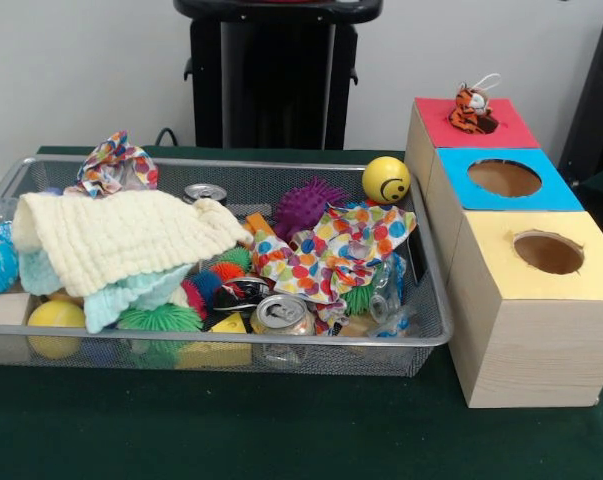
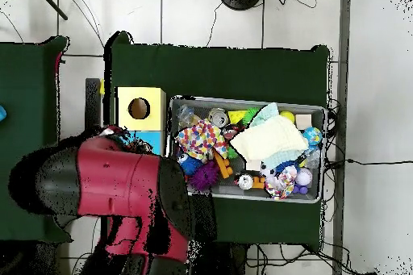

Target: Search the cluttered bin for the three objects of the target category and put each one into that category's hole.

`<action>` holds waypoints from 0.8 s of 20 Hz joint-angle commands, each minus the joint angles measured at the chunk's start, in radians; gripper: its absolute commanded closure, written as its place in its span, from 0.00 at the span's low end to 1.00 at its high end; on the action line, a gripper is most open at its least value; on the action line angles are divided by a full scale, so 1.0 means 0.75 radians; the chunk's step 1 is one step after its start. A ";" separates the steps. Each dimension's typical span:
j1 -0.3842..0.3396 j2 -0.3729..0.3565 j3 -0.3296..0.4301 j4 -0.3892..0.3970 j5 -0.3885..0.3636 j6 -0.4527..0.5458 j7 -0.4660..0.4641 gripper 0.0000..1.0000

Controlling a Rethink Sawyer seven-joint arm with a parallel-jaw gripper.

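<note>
The silver wire-mesh bin (image 1: 440, 290) lies on the green table, full of mixed things; it also shows in the overhead view (image 2: 258, 100). Beside it stand three wooden boxes with holes: red top (image 1: 511, 130), blue top (image 1: 504, 178), yellow top (image 1: 548, 252). A small tiger plush (image 1: 471, 110) sits in the red box's hole. The bin holds a cream knitted cloth (image 1: 121, 235), a polka-dot cloth (image 1: 336, 250), a yellow smiley ball (image 1: 386, 180), a purple spiky ball (image 1: 306, 205) and two cans (image 1: 281, 315). The red arm (image 2: 121, 191) shows only overhead; its gripper is hidden.
The black pedestal (image 1: 276, 80) stands behind the bin. In the overhead view the arm covers the red box and part of the blue one (image 2: 152, 139); the yellow box (image 2: 139, 108) shows. A second green table (image 2: 28, 127) lies to the left.
</note>
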 commanded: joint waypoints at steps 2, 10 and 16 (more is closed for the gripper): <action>0.087 0.022 0.016 0.253 -0.078 -0.122 0.240 0.00; 0.226 0.087 -0.011 0.385 -0.034 -0.318 0.388 0.00; 0.286 0.127 -0.032 0.447 0.029 -0.380 0.442 0.00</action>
